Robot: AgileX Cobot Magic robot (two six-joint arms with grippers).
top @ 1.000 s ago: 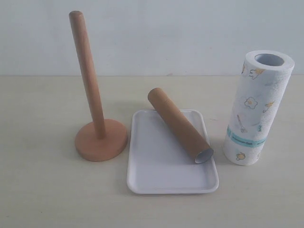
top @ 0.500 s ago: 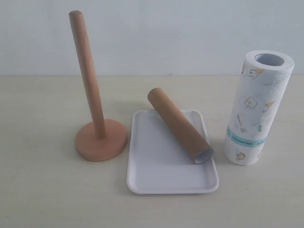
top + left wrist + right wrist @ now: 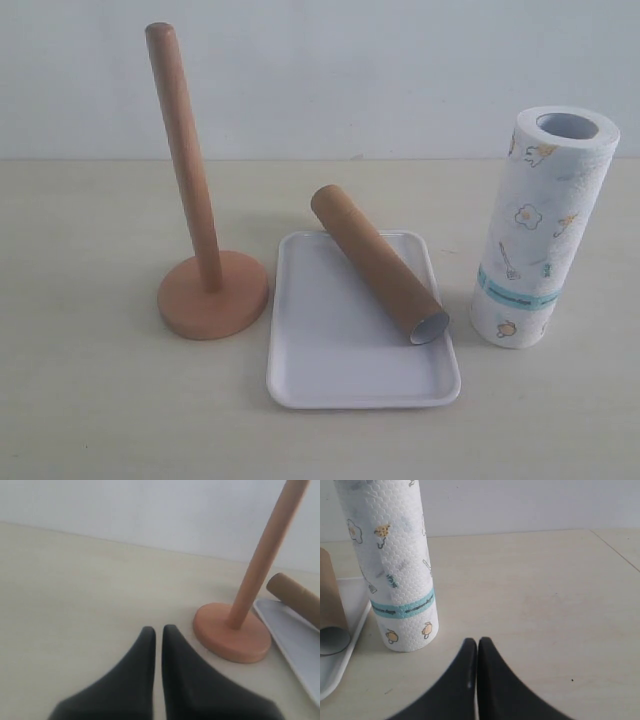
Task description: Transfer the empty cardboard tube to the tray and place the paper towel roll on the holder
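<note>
The brown cardboard tube (image 3: 378, 263) lies slantwise in the white tray (image 3: 330, 350), its far end resting over the tray's back rim. The wooden holder (image 3: 212, 295) stands left of the tray, its dowel (image 3: 184, 155) bare. The paper towel roll (image 3: 540, 225) stands upright on the table right of the tray. Neither gripper shows in the exterior view. My left gripper (image 3: 158, 630) is shut and empty above bare table, short of the holder's base (image 3: 232, 637). My right gripper (image 3: 477, 642) is shut and empty, a little way from the paper towel roll (image 3: 395, 565).
A pale wooden table (image 3: 90, 400) carries everything, with a plain white wall behind. In the right wrist view the tube's open end (image 3: 332, 640) and the tray's rim (image 3: 345, 660) show beside the roll. A table seam (image 3: 615, 550) runs at one side.
</note>
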